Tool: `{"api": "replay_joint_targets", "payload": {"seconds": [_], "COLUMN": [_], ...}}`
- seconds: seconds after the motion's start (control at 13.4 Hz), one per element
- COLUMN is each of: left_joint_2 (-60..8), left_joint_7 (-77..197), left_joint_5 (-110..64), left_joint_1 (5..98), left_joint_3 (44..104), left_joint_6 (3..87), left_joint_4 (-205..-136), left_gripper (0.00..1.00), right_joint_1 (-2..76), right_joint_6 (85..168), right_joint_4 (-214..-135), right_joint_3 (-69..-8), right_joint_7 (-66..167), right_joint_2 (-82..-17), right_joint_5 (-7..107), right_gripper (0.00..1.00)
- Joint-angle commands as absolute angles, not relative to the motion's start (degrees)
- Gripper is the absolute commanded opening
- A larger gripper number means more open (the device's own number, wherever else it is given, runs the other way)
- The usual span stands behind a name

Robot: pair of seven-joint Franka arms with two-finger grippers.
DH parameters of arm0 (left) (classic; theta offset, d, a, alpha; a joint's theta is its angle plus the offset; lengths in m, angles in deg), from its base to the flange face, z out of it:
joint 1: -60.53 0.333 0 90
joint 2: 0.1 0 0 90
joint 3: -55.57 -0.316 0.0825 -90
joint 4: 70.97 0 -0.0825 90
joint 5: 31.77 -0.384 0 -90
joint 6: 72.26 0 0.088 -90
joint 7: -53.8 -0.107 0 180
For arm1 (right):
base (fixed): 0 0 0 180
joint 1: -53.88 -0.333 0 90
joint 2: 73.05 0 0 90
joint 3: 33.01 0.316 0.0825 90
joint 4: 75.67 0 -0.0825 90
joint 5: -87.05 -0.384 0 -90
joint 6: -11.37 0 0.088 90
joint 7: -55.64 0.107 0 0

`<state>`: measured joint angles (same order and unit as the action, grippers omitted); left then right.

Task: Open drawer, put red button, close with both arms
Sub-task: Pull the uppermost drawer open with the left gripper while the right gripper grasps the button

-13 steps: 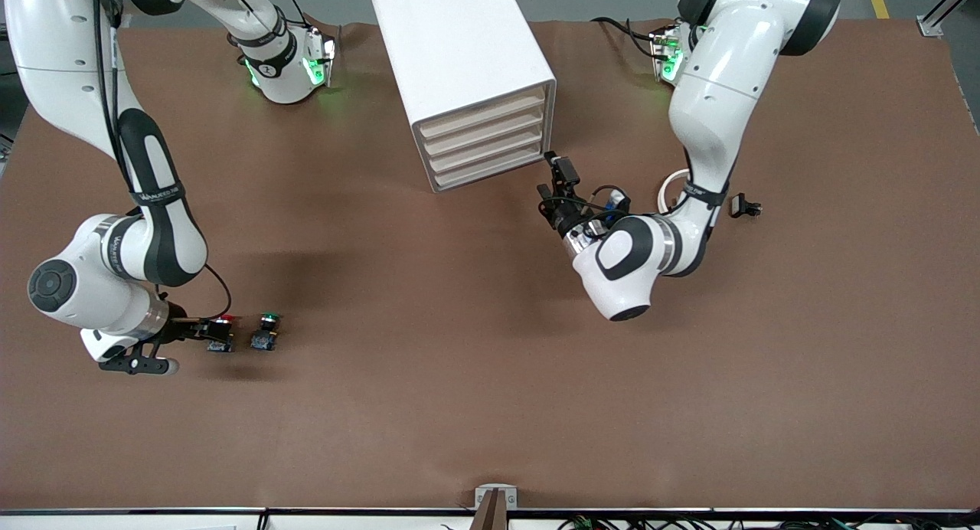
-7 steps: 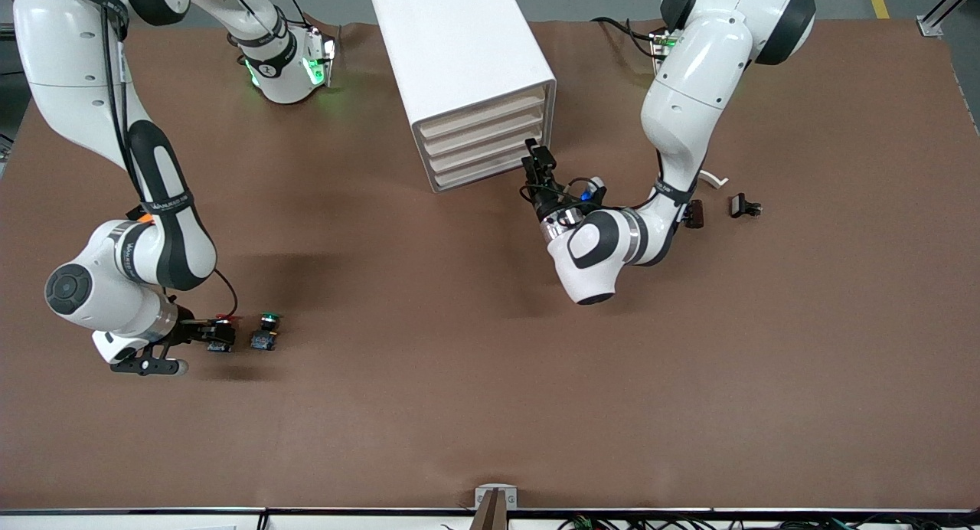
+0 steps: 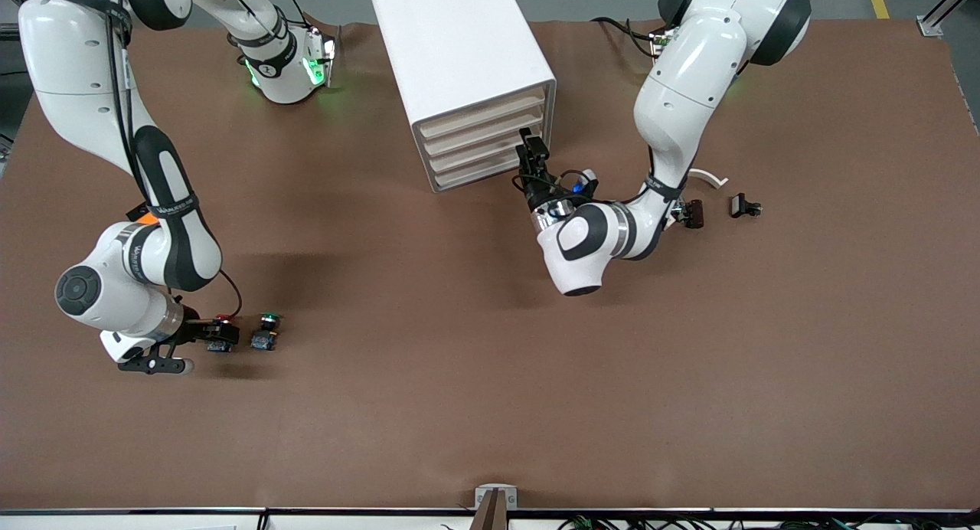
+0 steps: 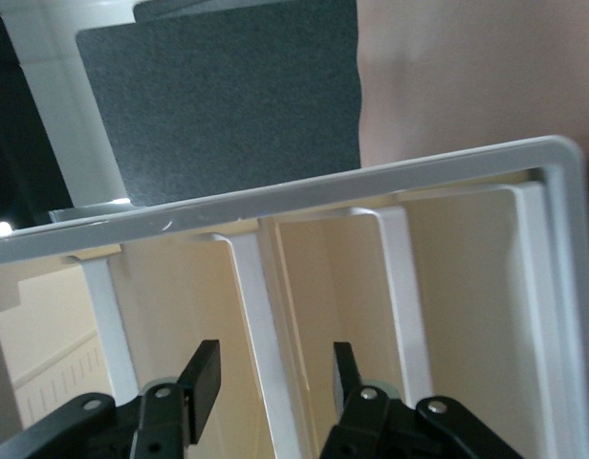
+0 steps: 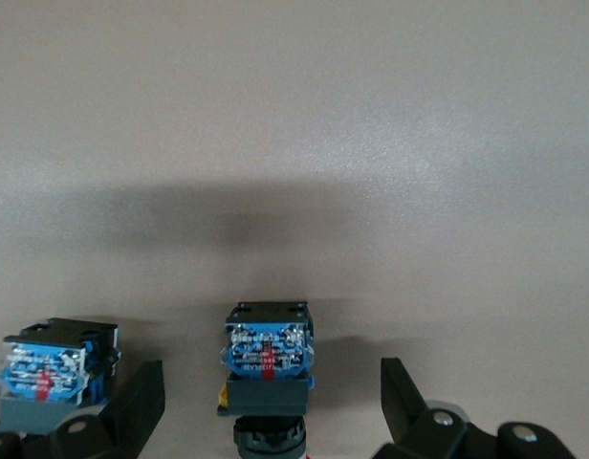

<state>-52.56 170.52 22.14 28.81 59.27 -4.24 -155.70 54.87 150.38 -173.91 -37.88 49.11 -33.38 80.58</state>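
Note:
The red button (image 3: 223, 319) lies on the brown table toward the right arm's end, its blue base (image 5: 266, 349) facing the right wrist camera. My right gripper (image 3: 220, 335) is down at it, open, one finger on each side (image 5: 271, 406) without touching. The white cabinet (image 3: 459, 55) holds several cream drawers (image 3: 482, 143), all closed. My left gripper (image 3: 530, 153) is at the drawer fronts. Its fingers (image 4: 204, 378) straddle a white ridge (image 4: 271, 373) of a drawer front, with a gap on each side. My left gripper (image 4: 273, 375) reads as part open.
A green-capped button (image 3: 266, 331) sits just beside the red one, outside the right gripper's finger (image 5: 55, 373). Small black parts (image 3: 744, 205) (image 3: 694, 212) and a white curved piece (image 3: 710, 178) lie near the left arm's end.
My left gripper has moved in to the drawer fronts and its fingers have come closer together. My right arm has shifted slightly, staying around the red button.

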Motion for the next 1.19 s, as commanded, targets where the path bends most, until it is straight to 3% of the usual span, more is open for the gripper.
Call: {"api": "replay_joint_targets", "payload": {"seconds": [0.0, 0.45, 0.52, 0.6, 0.74, 0.82, 1.12], "left_joint_2": [-51.3, -51.3, -51.4, -51.4, -51.5, -51.5, -51.6], "left_joint_7": [171.3, 171.3, 171.3, 171.3, 171.3, 171.3, 171.3], "left_joint_5": [23.2, 23.2, 23.2, 23.2, 23.2, 23.2, 23.5], "left_joint_1": [28.3, 27.0, 27.0, 27.0, 27.5, 27.7, 29.3], "left_joint_3": [60.0, 61.3, 61.3, 61.3, 61.3, 61.3, 61.3], "left_joint_6": [-4.3, -4.3, -4.3, -4.3, -4.3, -4.3, -4.3], "left_joint_4": [-157.8, -158.0, -158.0, -157.9, -157.9, -157.9, -157.5], "left_gripper": [0.52, 0.06, 0.03, 0.02, 0.02, 0.02, 0.03], "right_joint_1": [54.9, 54.8, 54.8, 54.9, 54.2, 53.8, 53.5], "right_joint_6": [151.2, 151.2, 151.2, 151.1, 150.9, 150.7, 150.2], "right_joint_4": [-174.1, -173.8, -173.8, -173.7, -173.4, -173.3, -172.3], "right_joint_3": [-37.7, -37.7, -37.7, -37.7, -37.8, -37.8, -37.8], "right_joint_7": [48.5, 48.6, 48.6, 49.0, 50.7, 51.4, 52.2], "right_joint_2": [-32.9, -32.3, -32.2, -32.2, -32.2, -32.2, -32.7], "right_joint_5": [79.3, 79.3, 79.2, 79.3, 79.3, 79.4, 79.8], "right_gripper": [1.00, 1.00, 0.91, 0.74, 0.18, 0.00, 0.00]}}
